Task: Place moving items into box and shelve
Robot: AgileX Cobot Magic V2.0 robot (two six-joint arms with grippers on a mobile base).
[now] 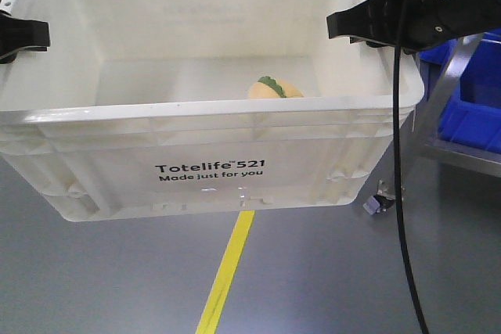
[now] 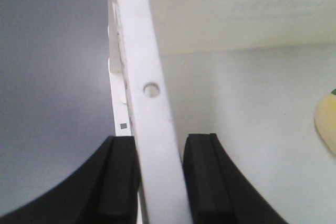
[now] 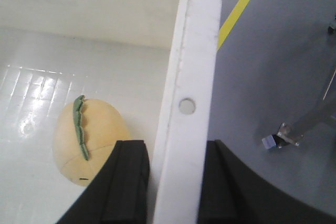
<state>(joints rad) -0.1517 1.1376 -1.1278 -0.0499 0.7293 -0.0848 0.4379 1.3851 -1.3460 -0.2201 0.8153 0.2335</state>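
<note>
Left gripper [image 2: 160, 148], right gripper [image 3: 176, 153] fingers [image 2: 121, 177] clenched on large white plastic tote [image 1: 94, 162] rims (yellow plush fruit [image 1: 275, 88] inside): keep level, arms synchronised.

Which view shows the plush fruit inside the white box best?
The right wrist view: the plush fruit lies nearly whole, green leaf strip visible. The front view shows only its top above the box wall; the left wrist view catches a yellow sliver at the frame edge.
</note>
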